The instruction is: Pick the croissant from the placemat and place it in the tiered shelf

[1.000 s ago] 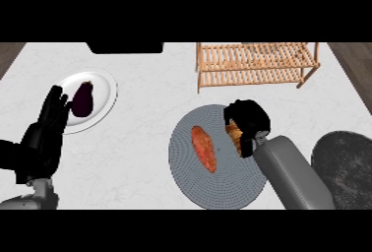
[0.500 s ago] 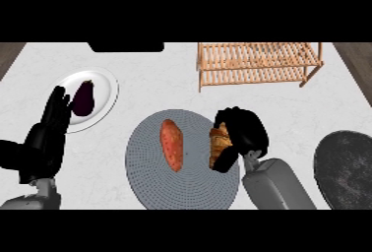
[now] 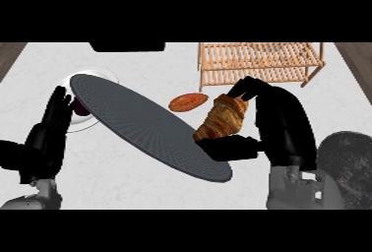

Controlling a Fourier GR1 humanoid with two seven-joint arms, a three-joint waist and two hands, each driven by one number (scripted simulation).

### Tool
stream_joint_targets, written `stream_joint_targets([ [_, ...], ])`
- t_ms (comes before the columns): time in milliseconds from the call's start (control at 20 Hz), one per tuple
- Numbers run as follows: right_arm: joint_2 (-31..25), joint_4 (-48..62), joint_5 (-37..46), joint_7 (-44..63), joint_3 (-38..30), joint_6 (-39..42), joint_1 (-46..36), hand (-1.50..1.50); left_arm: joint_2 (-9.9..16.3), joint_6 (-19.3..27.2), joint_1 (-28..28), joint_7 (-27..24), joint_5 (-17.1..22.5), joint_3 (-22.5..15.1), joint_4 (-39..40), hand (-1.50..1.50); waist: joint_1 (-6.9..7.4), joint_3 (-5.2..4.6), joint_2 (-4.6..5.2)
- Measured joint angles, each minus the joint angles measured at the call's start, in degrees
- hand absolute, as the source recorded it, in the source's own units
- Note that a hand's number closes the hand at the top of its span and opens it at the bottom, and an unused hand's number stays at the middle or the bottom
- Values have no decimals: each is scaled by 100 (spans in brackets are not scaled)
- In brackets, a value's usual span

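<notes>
Right hand [image 3: 280, 123] curled around croissant [image 3: 222, 118], gripping it over tilted placemat [image 3: 145, 123]. Left hand [image 3: 49, 133] open, resting.

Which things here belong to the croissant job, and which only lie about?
Job: croissant, held in right hand; placemat, tilted; tiered shelf.
Lying about: sweet potato; white plate with a purple thing; left hand, resting open.

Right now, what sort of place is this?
Probably a kitchen counter: a pale marbled worktop, a golden-brown croissant held in the right hand over a grey round placemat, and a wooden tiered shelf behind.
</notes>
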Motion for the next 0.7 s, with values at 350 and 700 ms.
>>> stream_joint_targets([
  [350,-317,-480,106,338,-816,395,-791,150,-65,4,-10,-50,-70,-17,3,0,49,1,28],
  [700,-551,99,130,62,-1492,293,-1145,150,-115,-49,-79,-82,-88,26,81,0,84,3,46],
])
